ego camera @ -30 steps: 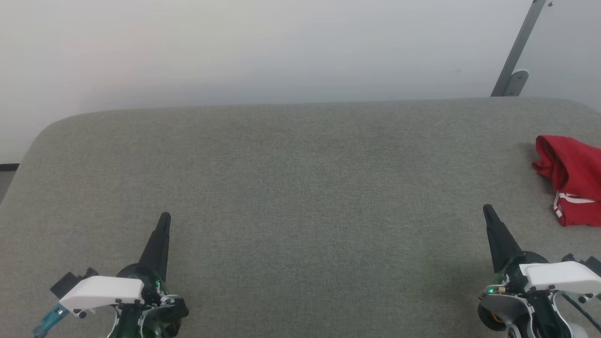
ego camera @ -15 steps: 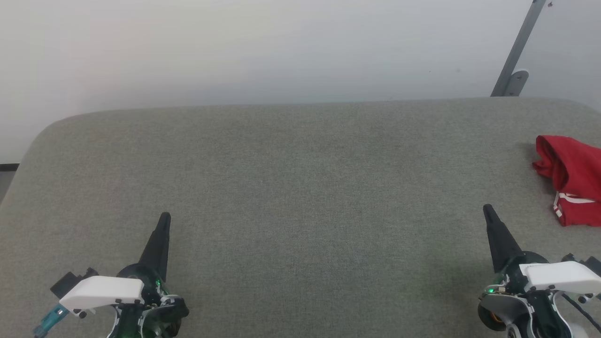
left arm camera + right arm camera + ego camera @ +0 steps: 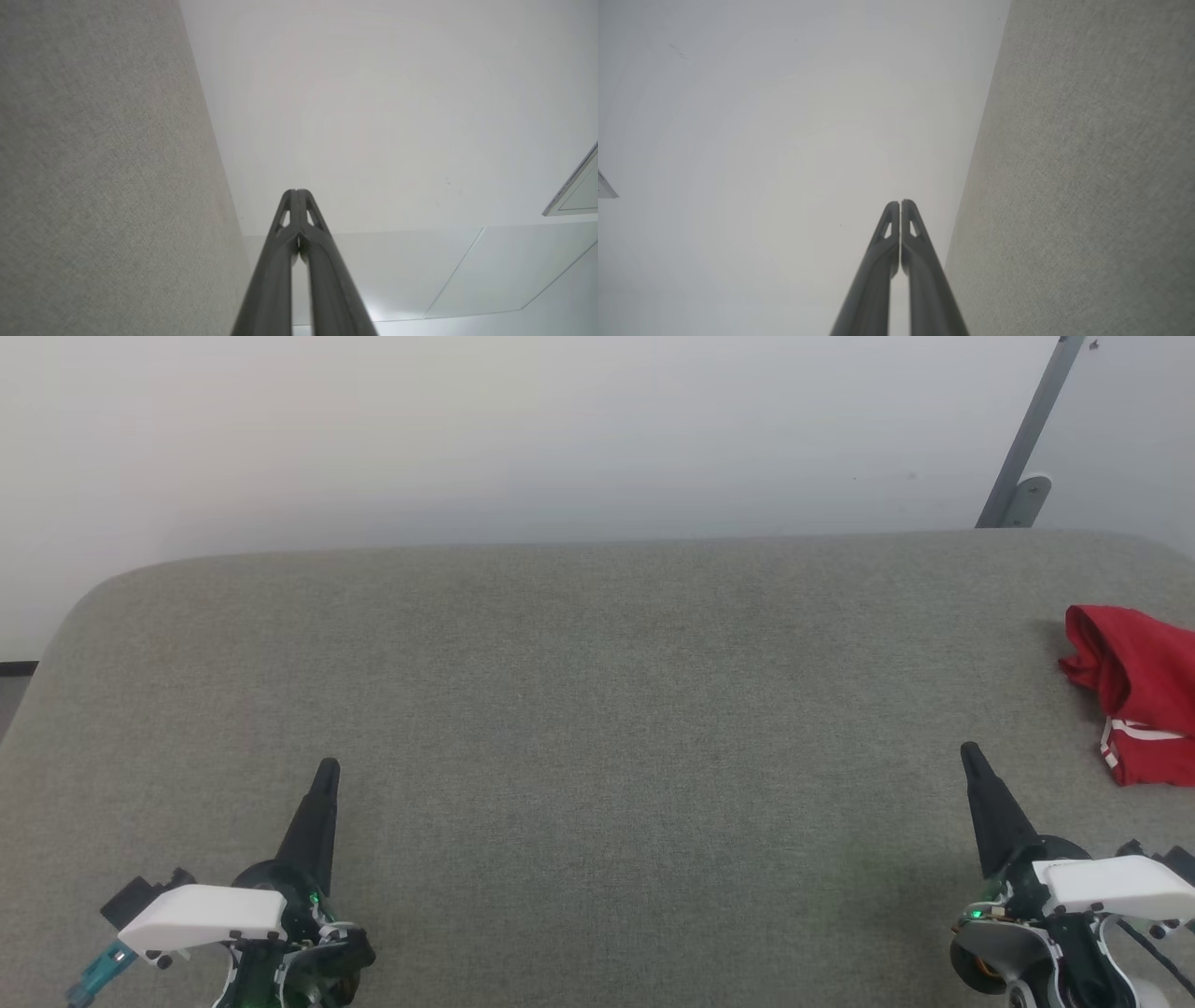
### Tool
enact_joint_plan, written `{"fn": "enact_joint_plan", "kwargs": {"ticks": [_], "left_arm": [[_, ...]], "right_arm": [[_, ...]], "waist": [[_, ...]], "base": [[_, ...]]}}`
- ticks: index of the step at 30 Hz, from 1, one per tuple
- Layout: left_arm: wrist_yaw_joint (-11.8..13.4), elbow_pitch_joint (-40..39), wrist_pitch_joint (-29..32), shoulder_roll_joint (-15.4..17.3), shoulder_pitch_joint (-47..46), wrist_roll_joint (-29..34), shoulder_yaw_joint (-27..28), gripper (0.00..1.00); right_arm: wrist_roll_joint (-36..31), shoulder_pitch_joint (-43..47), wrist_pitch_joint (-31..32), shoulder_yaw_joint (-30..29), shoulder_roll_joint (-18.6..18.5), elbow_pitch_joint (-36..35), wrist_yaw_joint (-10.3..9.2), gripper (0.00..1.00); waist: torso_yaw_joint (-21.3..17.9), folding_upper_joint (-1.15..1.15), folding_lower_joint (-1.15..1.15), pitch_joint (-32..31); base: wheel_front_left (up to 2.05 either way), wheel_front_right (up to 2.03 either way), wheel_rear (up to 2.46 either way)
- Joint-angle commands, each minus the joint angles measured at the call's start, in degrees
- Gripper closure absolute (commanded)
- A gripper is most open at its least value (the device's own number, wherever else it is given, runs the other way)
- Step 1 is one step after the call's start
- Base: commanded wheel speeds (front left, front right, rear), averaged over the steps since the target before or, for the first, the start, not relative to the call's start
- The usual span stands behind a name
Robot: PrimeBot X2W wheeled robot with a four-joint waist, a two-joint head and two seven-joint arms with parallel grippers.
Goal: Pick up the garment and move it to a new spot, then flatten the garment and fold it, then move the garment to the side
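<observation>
While both claws sit low in the frame, each is drawn together to a single point: left gripper [image 3: 324,773], lower left, fingers pressed tip to tip, holding nothing; right gripper [image 3: 969,753], lower right, likewise closed and empty. Both wrist views confirm the tips meeting. Item: grey fabric-covered surface [image 3: 597,709], broad, rounded at its far left corner. Item: garment [image 3: 1134,695], red with a white-striped band, lying in a soft heap at the right edge of the frame, up and right of the right gripper, apart from it, partly cut off by the frame. Condition: this lie fits either a shirt waiting to be fetched or one set aside after folding; the neatness of any fold cannot be told. Risk: its far part is out of frame, so nearness to the surface's edge is unknown; a pinch on one loose layer would likely drag and unroll the heap, or slide it off.
</observation>
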Motion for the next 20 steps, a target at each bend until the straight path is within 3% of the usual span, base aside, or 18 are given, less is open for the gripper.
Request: {"fn": "enact_joint_plan", "kwargs": {"ticks": [1,20], "left_arm": [[-0.2,-0.1,0.2,-0.2,-0.6,-0.2,0.0,1.00],[-0.2,-0.1,0.2,-0.2,-0.6,-0.2,0.0,1.00]], "right_arm": [[0.2,-0.3,0.1,-0.1,0.2,-0.1,0.02,1.00],[0.2,-0.3,0.1,-0.1,0.2,-0.2,0.02,1.00]], "waist": [[0.0,0.00,0.00,0.0],[0.0,0.00,0.00,0.0]], "base": [[0.00,0.00,0.00],[0.00,0.00,0.00]]}}
